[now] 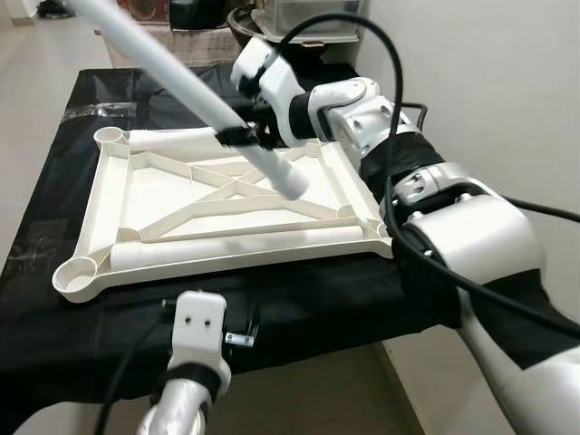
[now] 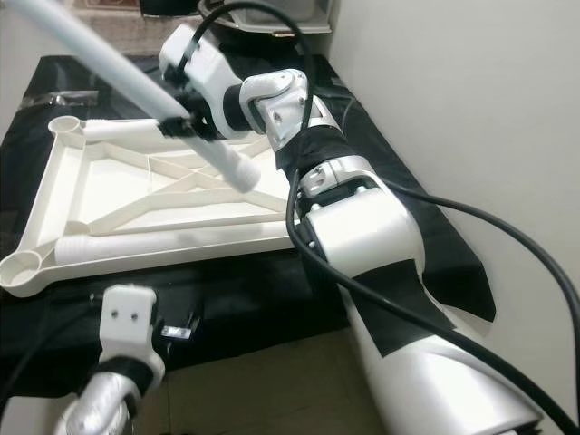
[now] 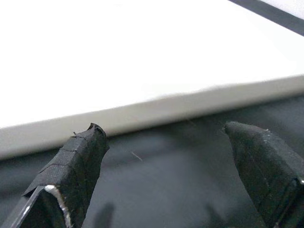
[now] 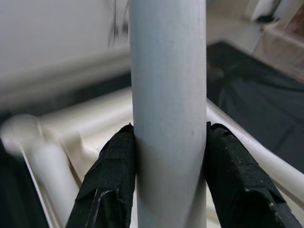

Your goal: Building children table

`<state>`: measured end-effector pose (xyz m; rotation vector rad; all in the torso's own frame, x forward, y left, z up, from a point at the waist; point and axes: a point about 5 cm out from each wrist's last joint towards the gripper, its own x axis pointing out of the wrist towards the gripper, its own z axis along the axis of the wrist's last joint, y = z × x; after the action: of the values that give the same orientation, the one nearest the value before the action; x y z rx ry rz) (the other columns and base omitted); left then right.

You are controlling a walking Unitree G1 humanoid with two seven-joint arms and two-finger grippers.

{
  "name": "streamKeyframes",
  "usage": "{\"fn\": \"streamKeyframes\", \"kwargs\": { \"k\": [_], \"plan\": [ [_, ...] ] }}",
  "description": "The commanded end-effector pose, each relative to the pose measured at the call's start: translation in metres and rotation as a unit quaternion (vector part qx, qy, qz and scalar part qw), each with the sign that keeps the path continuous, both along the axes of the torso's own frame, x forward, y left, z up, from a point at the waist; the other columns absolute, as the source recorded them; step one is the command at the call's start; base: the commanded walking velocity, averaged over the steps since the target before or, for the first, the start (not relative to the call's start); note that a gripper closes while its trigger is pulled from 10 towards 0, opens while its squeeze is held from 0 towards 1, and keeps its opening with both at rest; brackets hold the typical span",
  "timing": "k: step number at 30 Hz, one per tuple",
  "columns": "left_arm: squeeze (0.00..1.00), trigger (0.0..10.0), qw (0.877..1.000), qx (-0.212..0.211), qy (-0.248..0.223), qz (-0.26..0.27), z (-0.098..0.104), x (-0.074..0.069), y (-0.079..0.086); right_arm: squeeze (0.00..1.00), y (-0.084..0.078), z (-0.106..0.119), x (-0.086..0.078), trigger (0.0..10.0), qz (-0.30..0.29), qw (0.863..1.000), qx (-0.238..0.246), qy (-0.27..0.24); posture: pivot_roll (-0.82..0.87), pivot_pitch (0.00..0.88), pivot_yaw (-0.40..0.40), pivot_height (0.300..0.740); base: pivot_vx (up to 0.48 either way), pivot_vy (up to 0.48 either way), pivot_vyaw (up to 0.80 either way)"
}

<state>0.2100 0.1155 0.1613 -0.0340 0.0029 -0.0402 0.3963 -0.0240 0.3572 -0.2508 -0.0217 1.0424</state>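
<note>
The black-draped work table (image 1: 54, 299) carries the white tabletop (image 1: 163, 204), lying underside up so its corner sockets face upward, with two spare legs resting inside it along the 12 and 6 o'clock edges. The right gripper (image 1: 237, 136) is clamped around a white table leg (image 1: 195, 91), holding it slanted from 10 o'clock down toward 4 o'clock, likely to aim its end at the socket (image 1: 373, 228). The left gripper (image 3: 164, 142) moves with fingers apart at the tabletop's 6 o'clock edge.
</note>
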Motion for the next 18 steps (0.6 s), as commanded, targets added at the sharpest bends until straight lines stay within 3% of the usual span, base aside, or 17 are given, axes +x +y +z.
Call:
{"fn": "streamKeyframes", "kwargs": {
  "k": [1,3,4,7,8,13,18],
  "plan": [
    [1.0,10.0,1.0,-0.007,0.01,0.004,-0.002,0.001,0.001,0.0,0.001,0.006,-0.001,0.0,0.006,0.999,0.043,0.007,0.0,0.051,-0.09,0.74,0.0,0.0,0.0],
    [1.0,10.0,1.0,0.021,-0.012,-0.003,0.006,0.009,0.005,0.0,-0.001,0.0,0.0,0.0,0.008,0.996,0.088,0.025,0.01,0.041,-0.08,0.74,0.0,0.0,0.0],
    [0.1,10.0,0.999,0.036,-0.023,0.0,0.012,0.015,0.008,0.0,-0.002,-0.007,0.002,0.0,0.002,0.993,0.108,0.037,0.01,0.035,-0.076,0.74,0.0,0.0,0.0],
    [0.1,10.0,0.999,0.043,-0.029,0.004,0.015,0.019,0.01,0.0,-0.002,-0.011,0.002,0.0,-0.003,0.992,0.12,0.044,0.01,0.033,-0.071,0.74,0.0,0.0,0.0],
    [0.0,10.0,0.998,0.048,-0.036,0.006,0.019,0.023,0.012,0.0,-0.001,-0.016,0.003,0.0,-0.002,0.99,0.131,0.052,0.01,0.033,-0.071,0.74,0.0,0.0,0.0],
    [0.0,10.0,0.998,0.036,-0.054,-0.005,0.03,0.036,0.017,0.0,0.005,-0.035,0.0,0.0,0.011,0.985,0.154,0.079,0.01,0.01,-0.04,0.74,0.0,0.0,0.0],
    [0.0,10.0,0.998,0.01,-0.032,-0.048,0.026,0.045,0.009,0.0,0.016,-0.041,-0.008,0.0,0.027,0.977,0.182,0.104,0.01,0.0,-0.028,0.74,0.0,0.0,0.0]
  ]
}}
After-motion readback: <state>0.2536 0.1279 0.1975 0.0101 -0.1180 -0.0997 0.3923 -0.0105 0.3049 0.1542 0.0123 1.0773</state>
